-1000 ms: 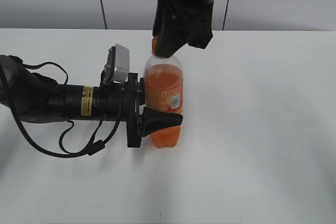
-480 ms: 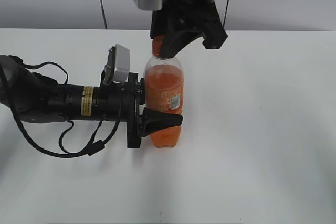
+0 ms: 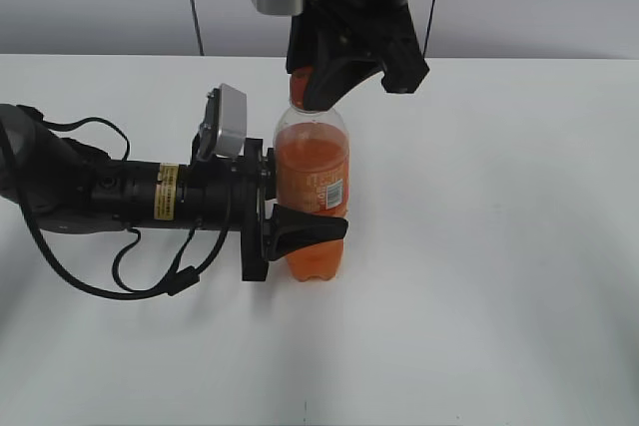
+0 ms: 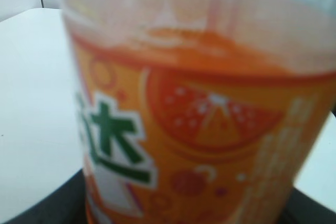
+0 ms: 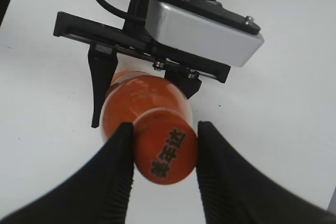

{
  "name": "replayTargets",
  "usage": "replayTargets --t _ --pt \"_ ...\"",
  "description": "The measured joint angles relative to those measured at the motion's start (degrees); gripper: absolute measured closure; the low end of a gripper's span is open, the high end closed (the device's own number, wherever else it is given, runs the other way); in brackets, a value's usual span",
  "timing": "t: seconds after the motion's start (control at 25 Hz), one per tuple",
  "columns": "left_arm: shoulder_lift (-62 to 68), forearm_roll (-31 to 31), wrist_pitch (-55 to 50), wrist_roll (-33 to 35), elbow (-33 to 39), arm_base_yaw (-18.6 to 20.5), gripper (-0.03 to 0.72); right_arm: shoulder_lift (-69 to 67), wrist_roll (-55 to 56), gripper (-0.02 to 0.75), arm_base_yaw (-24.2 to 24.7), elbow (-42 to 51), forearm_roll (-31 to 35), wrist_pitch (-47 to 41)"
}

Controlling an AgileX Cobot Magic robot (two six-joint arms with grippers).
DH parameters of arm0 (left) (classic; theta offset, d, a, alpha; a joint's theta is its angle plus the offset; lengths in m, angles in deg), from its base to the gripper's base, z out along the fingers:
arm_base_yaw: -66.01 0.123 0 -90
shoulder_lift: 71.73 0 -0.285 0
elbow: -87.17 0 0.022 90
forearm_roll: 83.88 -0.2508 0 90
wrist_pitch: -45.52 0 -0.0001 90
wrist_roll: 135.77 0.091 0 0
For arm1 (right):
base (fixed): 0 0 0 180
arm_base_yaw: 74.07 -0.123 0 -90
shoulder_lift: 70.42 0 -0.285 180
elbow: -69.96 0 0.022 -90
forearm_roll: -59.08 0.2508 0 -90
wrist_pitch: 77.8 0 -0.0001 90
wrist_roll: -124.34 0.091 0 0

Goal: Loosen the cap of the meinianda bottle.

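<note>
- White surface (image 3: 499,276) stretched across the whole exterior view, with a pale grey wall behind it, and nothing lay on it but the bottle and the two arms.
- From the left of that view, the left arm lay low and nearly level along the surface, its cable looped beside it.
- Above, the right arm came down steeply from the top edge, its wrist camera housing showing at the upper left of its dark bulk.
- Near the middle of the surface, the meinianda bottle (image 3: 312,192) stood upright, orange drink filling it to the shoulder and its label turned toward the left wrist camera.
- At the ribbed waist, the left claw (image 3: 290,231) was clamped on the bottle, one finger (image 3: 310,230) curling round the front; the left wrist view showed only the label (image 4: 189,145) pressed close.
- At the neck, the right claw (image 5: 164,161) sat with its two ribbed fingers (image 5: 118,169) pressed against either side of the cap (image 5: 166,153), closed on it.
- By judgement, the step in hand was the twist itself: bottle braced below, cap gripped above.
- The next move would call for opening the right claw to let go of the cap while the left grip held firm, so the bottle did not move.
</note>
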Motion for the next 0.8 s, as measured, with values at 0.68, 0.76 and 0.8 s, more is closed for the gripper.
replayTargets --t 0.68,0.76,0.8 --pt "0.0 -0.4 0.3 -0.2 0.0 -0.1 0.276 -1.1 2.5 0.344 0.0 0.5 -0.6 -0.1" --pt "0.0 -0.5 0.3 -0.2 0.0 -0.1 0.276 -1.1 3.5 0.311 0.0 0.5 -0.6 -0.1" --pt "0.0 -0.5 0.3 -0.2 0.0 -0.1 0.276 -1.1 4.2 0.304 0.0 0.5 -0.6 -0.1"
